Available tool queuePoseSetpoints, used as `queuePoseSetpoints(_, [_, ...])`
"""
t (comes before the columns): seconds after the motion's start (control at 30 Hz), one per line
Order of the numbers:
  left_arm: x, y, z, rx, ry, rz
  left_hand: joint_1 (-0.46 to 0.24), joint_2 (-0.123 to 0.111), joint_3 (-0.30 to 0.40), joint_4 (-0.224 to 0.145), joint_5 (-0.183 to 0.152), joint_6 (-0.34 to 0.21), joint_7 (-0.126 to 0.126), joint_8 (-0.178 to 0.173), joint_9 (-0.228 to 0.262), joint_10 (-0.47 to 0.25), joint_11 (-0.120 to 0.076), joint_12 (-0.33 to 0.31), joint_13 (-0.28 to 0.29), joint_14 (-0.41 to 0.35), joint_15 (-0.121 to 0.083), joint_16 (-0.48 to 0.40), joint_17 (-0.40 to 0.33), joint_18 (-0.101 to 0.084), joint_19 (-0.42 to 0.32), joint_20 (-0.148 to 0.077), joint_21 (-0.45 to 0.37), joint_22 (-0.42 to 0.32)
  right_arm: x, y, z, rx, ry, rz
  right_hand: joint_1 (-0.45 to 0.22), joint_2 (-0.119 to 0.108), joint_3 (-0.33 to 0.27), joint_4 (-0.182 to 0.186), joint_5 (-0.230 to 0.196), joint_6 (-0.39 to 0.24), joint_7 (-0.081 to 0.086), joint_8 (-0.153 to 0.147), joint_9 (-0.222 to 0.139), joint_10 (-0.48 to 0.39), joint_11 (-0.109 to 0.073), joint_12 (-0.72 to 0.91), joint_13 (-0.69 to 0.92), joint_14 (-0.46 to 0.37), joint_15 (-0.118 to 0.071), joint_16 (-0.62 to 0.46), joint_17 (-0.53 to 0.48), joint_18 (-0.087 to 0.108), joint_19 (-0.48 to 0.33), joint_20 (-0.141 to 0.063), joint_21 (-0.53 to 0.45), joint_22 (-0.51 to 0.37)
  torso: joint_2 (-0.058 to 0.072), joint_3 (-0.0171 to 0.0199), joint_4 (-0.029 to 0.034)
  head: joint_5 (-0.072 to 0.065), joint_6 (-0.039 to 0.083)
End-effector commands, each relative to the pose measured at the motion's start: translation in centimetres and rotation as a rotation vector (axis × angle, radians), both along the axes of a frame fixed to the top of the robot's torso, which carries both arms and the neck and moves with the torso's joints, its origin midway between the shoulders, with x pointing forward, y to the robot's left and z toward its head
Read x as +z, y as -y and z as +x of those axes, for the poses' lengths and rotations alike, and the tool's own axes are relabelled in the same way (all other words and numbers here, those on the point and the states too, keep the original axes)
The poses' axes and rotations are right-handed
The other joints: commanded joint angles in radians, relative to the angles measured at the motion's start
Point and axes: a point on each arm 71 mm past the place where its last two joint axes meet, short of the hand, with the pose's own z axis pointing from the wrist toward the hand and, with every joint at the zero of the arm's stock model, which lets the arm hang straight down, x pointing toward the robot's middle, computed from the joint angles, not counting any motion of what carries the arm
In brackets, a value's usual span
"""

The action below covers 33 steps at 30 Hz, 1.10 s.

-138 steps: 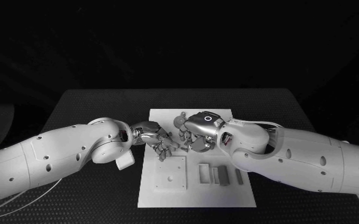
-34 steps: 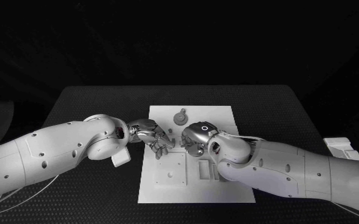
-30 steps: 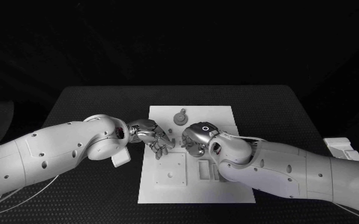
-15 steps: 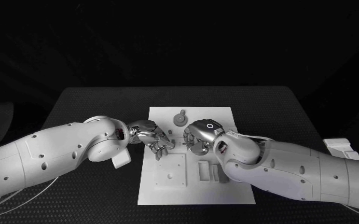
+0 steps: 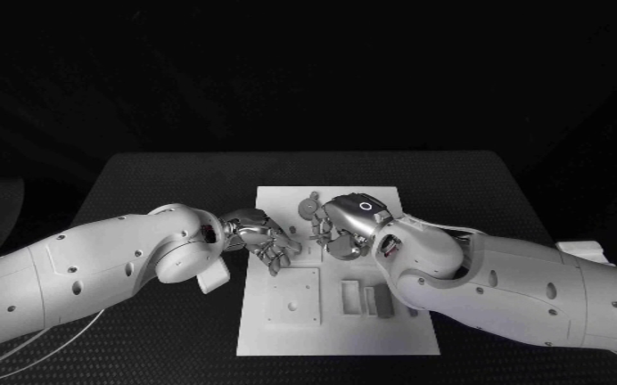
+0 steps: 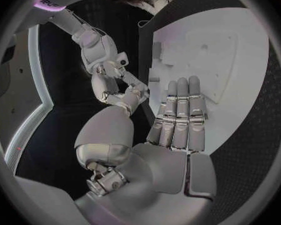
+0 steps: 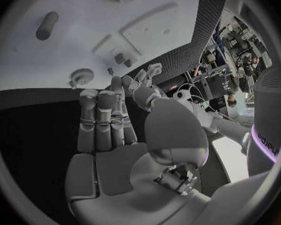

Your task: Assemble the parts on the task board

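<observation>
The white task board (image 5: 337,331) lies in the middle of the black table. My left hand (image 5: 267,242) hovers over the board's left edge, fingers straight and together, thumb apart, holding nothing (image 6: 178,117). My right hand (image 5: 345,225) is over the board's far half, fingers bent toward the thumb (image 7: 106,120). A small round grey part (image 7: 82,76) lies on the board just beyond the right hand's fingertips; in the head view this round part (image 5: 308,204) peeks out beside that hand. A short peg-like part (image 7: 47,25) lies further off.
A raised square plate (image 5: 293,296) sits on the board's near left. Low rectangular pieces lie beside it. The two hands are close together above the board's middle. Black table (image 5: 154,189) surrounds the board.
My right hand has moved away from me along the board, up to the round part, which it now partly covers. The left hand has hardly moved.
</observation>
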Motion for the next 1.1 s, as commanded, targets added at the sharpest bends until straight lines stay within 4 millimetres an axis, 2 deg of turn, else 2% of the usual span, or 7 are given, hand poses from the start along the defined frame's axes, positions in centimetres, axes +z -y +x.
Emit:
queuePoseSetpoints(0.03, [0.0, 0.0, 0.2, 0.072, -0.032, -0.031, -0.027, -0.004, -0.005, 0.017, -0.003, -0.014, 0.003, -0.009, -0.003, -0.006, 0.001, -0.007, 0.001, 0.003, 0.001, -0.006, 0.003, 0.013, -0.004, -0.001, -0.002, -0.002, 0.5, -0.2, -0.4, 0.013, 0.005, 0.015, 0.005, -0.005, 0.002, 0.002, 0.003, 0.005, 0.000, 0.005, 0.001, 0.008, 0.002, 0.004, 0.001, 0.005, -0.001, 0.006, 0.001, 0.044, 0.002, -0.003, 0.006, 0.021, 0.000, -0.0004, 0.0001, -0.001, 0.004])
queuePoseSetpoints(0.13, [0.0, 0.1, 0.1, 0.079, -0.044, -0.039, -0.067, -0.002, -0.019, 0.043, -0.003, -0.023, 0.006, -0.012, -0.005, -0.009, 0.001, -0.008, 0.002, 0.002, 0.001, -0.010, 0.007, 0.014, -0.006, -0.001, -0.005, -0.005, 0.9, -0.4, -0.7, 0.020, 0.007, 0.024, 0.005, -0.005, 0.002, 0.002, 0.003, 0.005, 0.000, 0.005, 0.001, 0.008, 0.002, 0.004, 0.001, 0.005, -0.001, 0.006, 0.001, 0.044, 0.002, -0.003, 0.006, 0.021, 0.000, 0.0001, 0.0010, 0.000, 0.002])
queuePoseSetpoints(0.27, [0.0, 0.5, -0.1, 0.066, -0.071, -0.064, -0.080, 0.004, -0.025, 0.051, -0.003, -0.033, 0.009, -0.016, -0.007, -0.015, 0.003, -0.010, 0.002, 0.002, 0.000, -0.014, 0.012, 0.016, -0.007, -0.002, -0.007, -0.007, 1.1, -0.7, -0.9, 0.031, 0.007, 0.030, 0.005, -0.006, 0.002, 0.002, 0.003, 0.006, -0.001, 0.005, 0.001, 0.009, 0.002, 0.004, 0.002, 0.005, -0.001, 0.006, 0.002, 0.044, 0.003, -0.003, 0.006, 0.021, 0.001, -0.0005, 0.0014, -0.001, 0.001])
queuePoseSetpoints(0.47, [0.1, 0.9, -0.3, 0.044, -0.097, -0.121, -0.081, 0.013, -0.026, 0.049, -0.004, -0.046, 0.014, -0.020, -0.008, -0.029, 0.008, -0.013, 0.001, 0.003, 0.000, -0.018, 0.018, 0.017, -0.008, -0.001, -0.008, -0.008, 1.1, -1.1, -1.0, 0.041, 0.000, 0.032, 0.006, -0.006, 0.003, 0.002, 0.003, 0.006, -0.001, 0.005, 0.001, 0.009, 0.002, 0.004, 0.002, 0.005, -0.002, 0.006, 0.002, 0.044, 0.003, -0.004, 0.007, 0.021, 0.001, -0.0004, 0.0020, -0.002, -0.001])
queuePoseSetpoints(0.77, [0.2, 1.1, -0.4, 0.013, -0.116, -0.154, -0.075, 0.024, -0.028, 0.040, -0.004, -0.048, 0.003, -0.016, -0.006, -0.042, 0.012, -0.013, 0.001, 0.000, 0.002, -0.024, 0.025, 0.016, -0.010, 0.001, -0.009, -0.009, 1.0, -1.3, -0.9, 0.043, -0.002, 0.033, 0.006, -0.006, 0.003, 0.002, 0.003, 0.006, -0.001, 0.005, 0.001, 0.009, 0.001, 0.004, 0.002, 0.006, -0.002, 0.006, 0.002, 0.044, 0.003, -0.004, 0.007, 0.021, 0.001, -0.0006, 0.0023, -0.004, -0.004])
queuePoseSetpoints(1.0, [0.2, 0.9, -0.3, 0.023, -0.115, -0.159, -0.059, 0.065, -0.027, 0.021, -0.003, -0.049, 0.000, -0.010, -0.004, -0.046, 0.013, -0.010, 0.003, -0.001, 0.004, -0.029, 0.034, 0.014, -0.012, 0.002, -0.010, -0.009, 1.0, -1.3, -0.9, 0.045, -0.006, 0.031, 0.006, -0.006, 0.003, 0.002, 0.003, 0.006, -0.001, 0.005, 0.001, 0.009, 0.001, 0.003, 0.002, 0.006, -0.002, 0.006, 0.002, 0.044, 0.003, -0.004, 0.007, 0.021, 0.001, -0.0001, 0.0017, -0.005, -0.005])
queuePoseSetpoints(1.1, [0.1, 0.6, -0.2, 0.035, -0.113, -0.153, -0.049, 0.078, -0.030, 0.002, -0.003, -0.049, 0.003, -0.007, -0.003, -0.047, 0.014, -0.009, 0.005, 0.000, 0.004, -0.032, 0.040, 0.014, -0.012, 0.002, -0.009, -0.008, 0.6, -0.6, -0.3, 0.022, -0.012, 0.011, 0.006, -0.006, 0.003, 0.002, 0.003, 0.006, -0.001, 0.005, 0.001, 0.009, 0.001, 0.003, 0.002, 0.006, -0.002, 0.006, 0.002, 0.044, 0.003, -0.004, 0.007, 0.021, 0.001, -0.0003, 0.0012, -0.005, -0.006])
